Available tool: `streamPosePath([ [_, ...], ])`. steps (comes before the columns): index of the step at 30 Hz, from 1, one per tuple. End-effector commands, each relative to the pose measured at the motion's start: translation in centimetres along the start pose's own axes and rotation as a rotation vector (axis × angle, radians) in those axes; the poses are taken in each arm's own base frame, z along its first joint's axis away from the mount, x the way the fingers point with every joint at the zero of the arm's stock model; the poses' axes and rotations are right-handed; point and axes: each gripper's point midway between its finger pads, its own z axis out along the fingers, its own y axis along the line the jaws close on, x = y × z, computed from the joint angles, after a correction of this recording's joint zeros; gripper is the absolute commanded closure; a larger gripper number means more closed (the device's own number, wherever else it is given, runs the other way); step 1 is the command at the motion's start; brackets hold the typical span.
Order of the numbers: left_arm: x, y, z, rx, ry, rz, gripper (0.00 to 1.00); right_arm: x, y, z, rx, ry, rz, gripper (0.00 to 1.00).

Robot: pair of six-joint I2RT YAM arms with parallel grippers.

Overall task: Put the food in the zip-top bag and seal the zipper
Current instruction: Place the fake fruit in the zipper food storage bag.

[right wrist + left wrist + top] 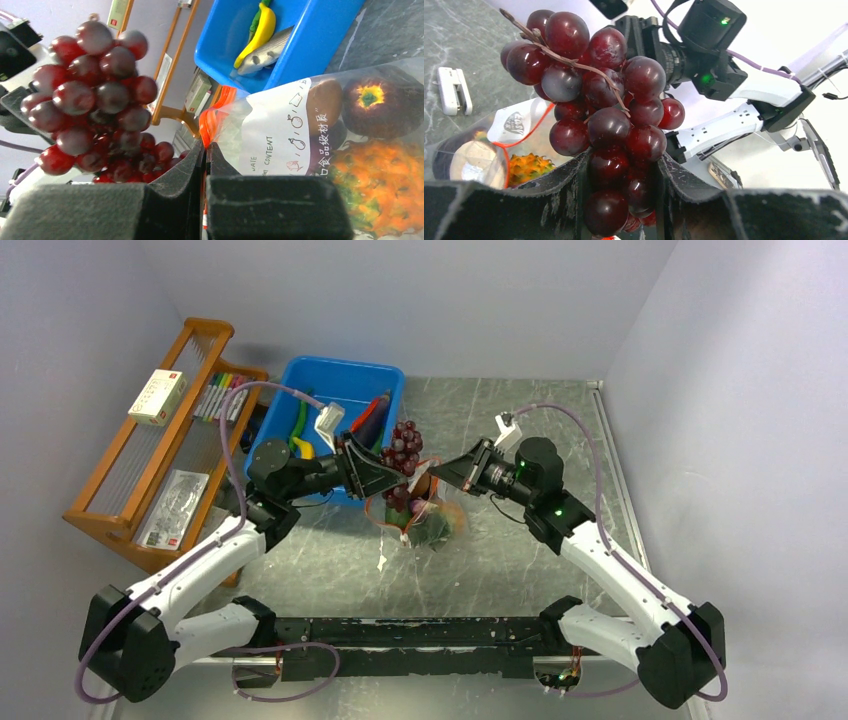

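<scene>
My left gripper (622, 165) is shut on the lower part of a dark red grapes bunch (599, 100), holding it in the air above the zip-top bag (432, 523) mouth. From above, the grapes (404, 455) hang between both grippers. My right gripper (206, 147) is shut on the red-orange zipper (212, 117) strip, lifting one side of the bag (280, 130) mouth. Inside the clear bag lie an orange pineapple (380, 180), a dark red apple (375, 107) and a brown piece (324, 102). The left gripper (385, 475) and right gripper (440, 475) stand close together.
A rigid blue bin (340, 380) stands just behind the grippers, holding a banana (262, 27) and a toy fish (265, 52). A wooden rack (120, 505) with marker pens sits at the far left. A small white object (454, 90) lies on the table.
</scene>
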Motion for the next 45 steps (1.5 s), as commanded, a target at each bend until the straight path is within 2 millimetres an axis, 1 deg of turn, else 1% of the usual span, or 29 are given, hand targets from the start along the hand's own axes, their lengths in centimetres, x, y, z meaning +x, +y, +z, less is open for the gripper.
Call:
streamPosePath([
  [1, -0.7, 0.1, 1.1, 0.009, -0.059, 0.085, 0.63, -1.1, 2.2, -0.7, -0.082, -0.048, -0.043, 1.0],
  [2, -0.4, 0.2, 1.4, 0.009, -0.05, 0.091, 0.63, -1.1, 2.1, -0.8, -0.082, -0.049, -0.045, 1.0],
  [5, 0.9, 1.5, 2.2, -0.037, -0.018, 0.108, 0.63, -1.2, 2.2, -0.9, -0.084, -0.054, -0.05, 1.0],
  [8, 2.4, 2.3, 2.5, -0.053, 0.009, 0.101, 0.63, -1.4, 2.3, -1.1, -0.08, -0.062, -0.057, 1.0],
  [12, 4.2, 2.6, 2.7, -0.056, 0.033, 0.093, 0.64, -1.5, 1.9, -1.0, -0.058, -0.073, -0.07, 1.0],
  [15, 5.2, 2.4, 2.7, -0.055, 0.051, 0.113, 0.63, -1.5, 1.7, -1.0, -0.053, -0.08, -0.066, 1.0],
  [20, 6.2, 2.6, 2.6, -0.089, 0.083, 0.132, 0.62, -1.6, 1.3, -0.8, -0.041, -0.085, -0.072, 1.0],
  [27, 7.0, 1.8, 2.2, -0.071, 0.107, 0.176, 0.61, -1.8, 1.3, -0.8, -0.042, -0.091, -0.066, 1.0],
  [32, 7.2, 1.0, 1.8, -0.052, 0.1, 0.222, 0.59, -1.9, 0.9, -0.7, -0.016, -0.094, -0.051, 1.0],
  [35, 7.8, 1.6, 1.6, -0.061, 0.112, 0.257, 0.58, -1.9, 1.3, -0.8, -0.04, -0.095, -0.057, 1.0],
  [39, 8.6, 2.8, 1.5, -0.117, 0.151, 0.248, 0.57, -2.2, 1.7, -1.1, -0.041, -0.11, -0.065, 1.0],
  [43, 9.0, 3.4, 1.5, -0.135, 0.159, 0.241, 0.58, -2.1, 1.2, -1.0, -0.021, -0.103, -0.066, 1.0],
  [45, 9.2, 3.9, 1.4, -0.143, 0.177, 0.276, 0.58, -1.9, 1.1, -1.0, -0.025, -0.095, -0.06, 1.0],
])
